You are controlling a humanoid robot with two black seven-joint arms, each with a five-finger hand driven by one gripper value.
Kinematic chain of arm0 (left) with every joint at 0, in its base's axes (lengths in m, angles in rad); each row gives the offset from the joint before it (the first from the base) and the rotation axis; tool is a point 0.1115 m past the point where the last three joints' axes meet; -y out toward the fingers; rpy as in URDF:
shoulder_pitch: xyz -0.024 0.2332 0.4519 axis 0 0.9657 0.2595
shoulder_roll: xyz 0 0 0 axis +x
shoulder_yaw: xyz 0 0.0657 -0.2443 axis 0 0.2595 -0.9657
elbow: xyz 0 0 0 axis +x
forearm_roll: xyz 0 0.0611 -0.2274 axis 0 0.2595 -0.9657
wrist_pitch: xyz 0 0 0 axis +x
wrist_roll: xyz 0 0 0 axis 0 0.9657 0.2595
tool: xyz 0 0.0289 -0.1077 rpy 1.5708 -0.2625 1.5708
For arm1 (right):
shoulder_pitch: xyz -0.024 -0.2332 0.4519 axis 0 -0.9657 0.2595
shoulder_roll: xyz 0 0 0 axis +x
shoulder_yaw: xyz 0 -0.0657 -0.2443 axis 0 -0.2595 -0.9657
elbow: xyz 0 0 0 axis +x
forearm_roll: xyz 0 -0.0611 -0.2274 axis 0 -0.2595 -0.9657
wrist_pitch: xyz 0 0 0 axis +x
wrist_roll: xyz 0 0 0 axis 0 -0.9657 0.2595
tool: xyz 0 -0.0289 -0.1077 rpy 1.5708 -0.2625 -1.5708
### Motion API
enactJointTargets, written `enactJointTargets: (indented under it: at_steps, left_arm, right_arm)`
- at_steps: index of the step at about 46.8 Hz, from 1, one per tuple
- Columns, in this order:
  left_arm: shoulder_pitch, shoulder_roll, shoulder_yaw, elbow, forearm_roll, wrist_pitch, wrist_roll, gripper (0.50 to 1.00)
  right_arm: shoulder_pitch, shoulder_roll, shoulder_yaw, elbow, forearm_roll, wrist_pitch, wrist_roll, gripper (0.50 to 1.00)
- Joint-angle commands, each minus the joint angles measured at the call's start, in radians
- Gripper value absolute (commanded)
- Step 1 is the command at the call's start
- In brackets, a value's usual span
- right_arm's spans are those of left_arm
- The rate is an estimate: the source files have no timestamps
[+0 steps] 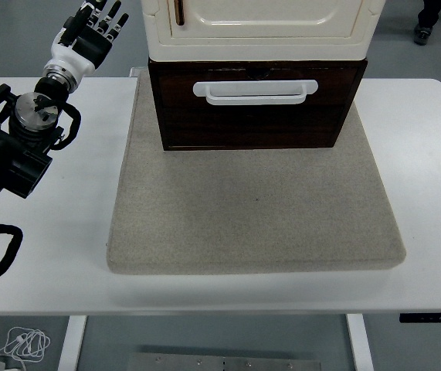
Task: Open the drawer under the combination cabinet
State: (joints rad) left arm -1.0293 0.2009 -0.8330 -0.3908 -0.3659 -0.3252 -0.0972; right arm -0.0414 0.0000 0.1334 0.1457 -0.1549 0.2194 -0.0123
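A dark wooden drawer (257, 108) with a white loop handle (255, 91) sat shut beneath the glossy cream cabinet (259, 27) on a coarse grey felt mat (255, 209). The left hand (95, 35) hovered well left, fingers spread, holding nothing, above the white table (429, 154).

Left arm raised, hand empty

The black left arm (8, 151) reaches in from the left edge, its silver wrist (39, 108) angled upward; the left hand (93, 31) points away, fingers (112, 19) loosely extended and holding nothing.
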Motion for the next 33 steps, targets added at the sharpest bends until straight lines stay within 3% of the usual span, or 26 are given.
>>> enactJointTargets:
  at_steps: [1, 33]
  left_arm:
    - [0.000, 0.000, -0.001, 0.000, -0.002, 0.000, -0.001, 1.000]
    - [-0.015, 0.023, -0.001, 0.026, -0.013, -0.014, 0.001, 1.000]
  right_arm:
    - [0.000, 0.000, 0.000, 0.000, 0.000, 0.000, 0.000, 0.926]
    - [0.000, 0.000, 0.000, 0.000, 0.000, 0.000, 0.000, 0.926]
